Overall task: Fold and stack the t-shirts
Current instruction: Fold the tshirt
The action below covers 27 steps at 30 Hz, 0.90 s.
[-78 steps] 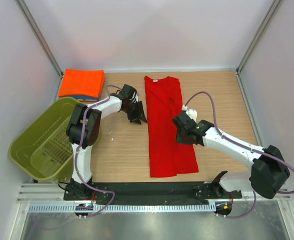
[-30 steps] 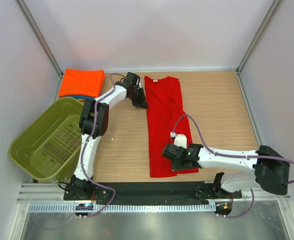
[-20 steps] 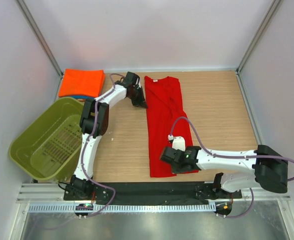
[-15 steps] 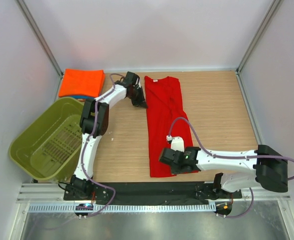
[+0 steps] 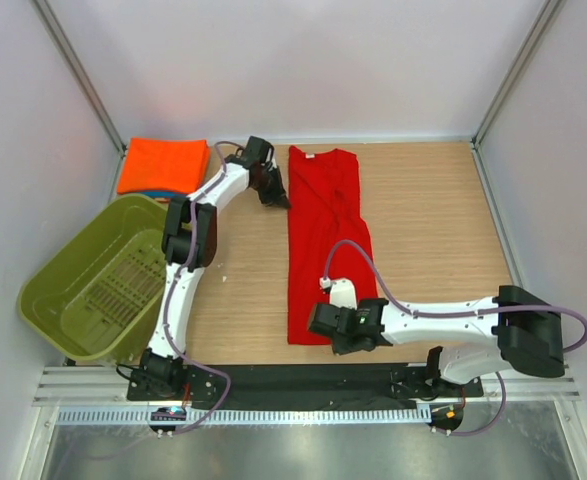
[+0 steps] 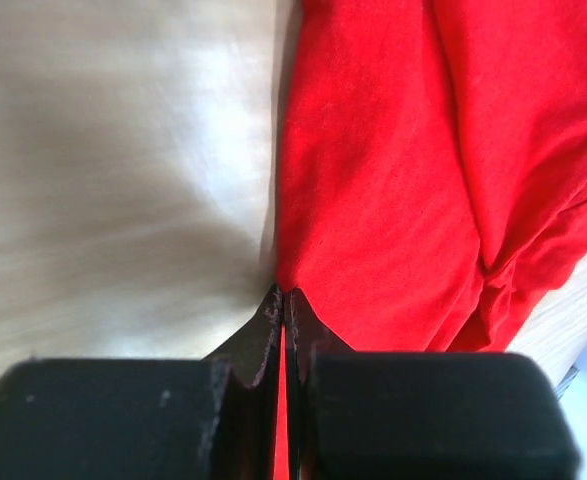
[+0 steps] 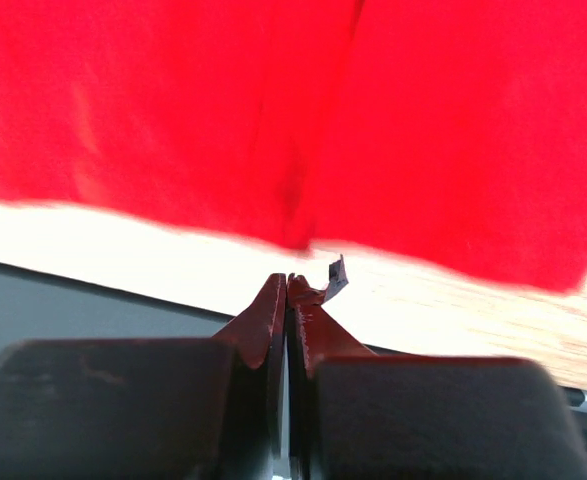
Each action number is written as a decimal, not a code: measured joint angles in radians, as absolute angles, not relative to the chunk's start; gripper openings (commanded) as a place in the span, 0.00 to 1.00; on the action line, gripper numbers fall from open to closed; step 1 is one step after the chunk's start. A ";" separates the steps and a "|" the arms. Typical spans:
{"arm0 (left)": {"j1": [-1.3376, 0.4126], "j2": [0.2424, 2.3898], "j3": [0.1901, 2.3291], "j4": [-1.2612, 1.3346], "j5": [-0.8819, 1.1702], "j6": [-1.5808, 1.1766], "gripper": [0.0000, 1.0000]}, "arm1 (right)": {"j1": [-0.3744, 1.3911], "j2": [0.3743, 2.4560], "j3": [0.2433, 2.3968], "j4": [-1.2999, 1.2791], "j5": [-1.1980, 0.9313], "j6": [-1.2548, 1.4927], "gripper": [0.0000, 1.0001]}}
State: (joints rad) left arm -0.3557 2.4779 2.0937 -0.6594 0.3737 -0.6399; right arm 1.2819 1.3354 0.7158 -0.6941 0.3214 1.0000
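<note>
The deep red t-shirt [image 5: 328, 240] lies as a long strip folded lengthwise down the middle of the table, collar at the far end. My left gripper [image 5: 276, 195] is at its far left edge. In the left wrist view the left gripper [image 6: 284, 292] is shut, with a sliver of the red t-shirt [image 6: 393, 170] pinched between the jaws. My right gripper [image 5: 318, 322] is low at the near hem. In the right wrist view the right gripper [image 7: 289, 278] is shut just short of the red hem [image 7: 293, 150], with no cloth seen between its jaws. The orange t-shirt [image 5: 163, 163] lies folded on the blue one [image 5: 158, 194] at the far left.
The olive-green basket [image 5: 53, 300] stands tilted at the left edge of the table. A black strip [image 5: 273, 378] runs along the near edge by the arm bases. White walls enclose the table on three sides. A purple cable [image 5: 358, 250] arches over the shirt.
The left gripper has closed on the shirt's far left edge. The right arm has slid left and nearer the front edge, and the shirt's near end has shifted left.
</note>
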 measured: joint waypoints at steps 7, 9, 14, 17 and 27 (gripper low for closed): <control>-0.304 2.521 2.195 -0.695 0.375 -0.612 0.39 | 1.214 1.367 0.945 -0.730 0.310 0.917 0.31; -0.292 2.481 2.131 -0.679 0.378 -0.609 0.41 | 1.119 1.355 1.000 -0.686 0.258 0.870 0.33; -0.293 2.264 1.842 -0.670 0.343 -0.608 0.39 | 0.680 1.351 1.071 -0.622 0.126 0.733 0.35; -0.332 2.099 1.664 -0.657 0.305 -0.610 0.36 | 0.441 1.424 1.177 -0.572 -0.004 0.650 0.37; -0.741 1.687 1.274 -0.511 0.160 -0.656 0.33 | 0.087 1.942 1.549 -0.382 -0.311 0.528 0.48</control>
State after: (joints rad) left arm -0.7406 1.6871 1.2743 -0.5114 0.1604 -0.6556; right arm 0.0872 1.9423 1.5490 -0.3820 -0.3115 0.5282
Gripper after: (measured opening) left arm 0.330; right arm 0.476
